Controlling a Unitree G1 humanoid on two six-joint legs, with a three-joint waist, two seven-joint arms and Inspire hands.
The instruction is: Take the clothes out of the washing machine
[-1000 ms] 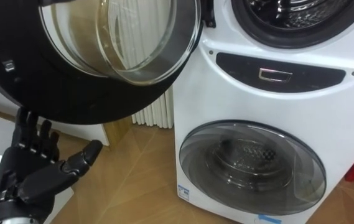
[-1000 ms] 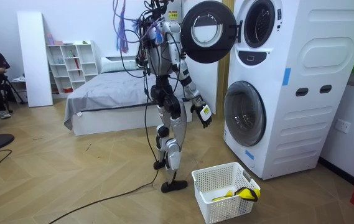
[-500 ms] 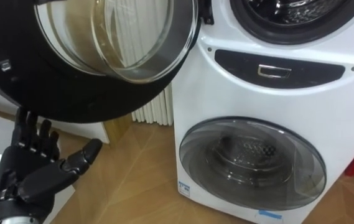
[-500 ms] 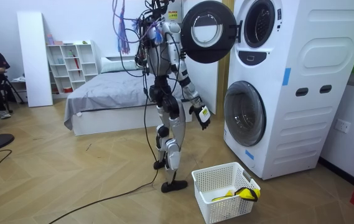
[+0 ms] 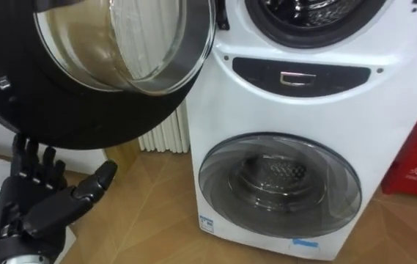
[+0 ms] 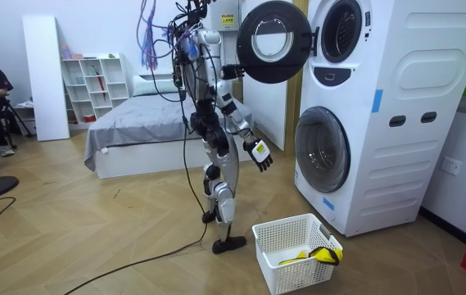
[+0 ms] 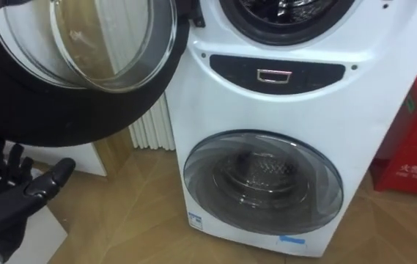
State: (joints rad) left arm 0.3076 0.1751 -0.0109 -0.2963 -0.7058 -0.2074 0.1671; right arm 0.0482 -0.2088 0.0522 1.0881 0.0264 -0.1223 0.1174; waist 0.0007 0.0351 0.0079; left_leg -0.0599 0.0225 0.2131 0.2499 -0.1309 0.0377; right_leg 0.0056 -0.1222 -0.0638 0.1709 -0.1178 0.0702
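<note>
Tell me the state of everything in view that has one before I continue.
upper door: swung open to the left
upper drum: exposed, contents unclear
lower door: shut
left hand: fingers open, holding nothing
basket: upright, yellow item inside

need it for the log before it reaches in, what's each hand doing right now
black left hand: open, fingers relaxed, holding nothing
right hand: cannot be told

Bright even indoor light; reflections on open door glass (image 5: 120,44); soft sheen on lower porthole (image 5: 278,183).
</note>
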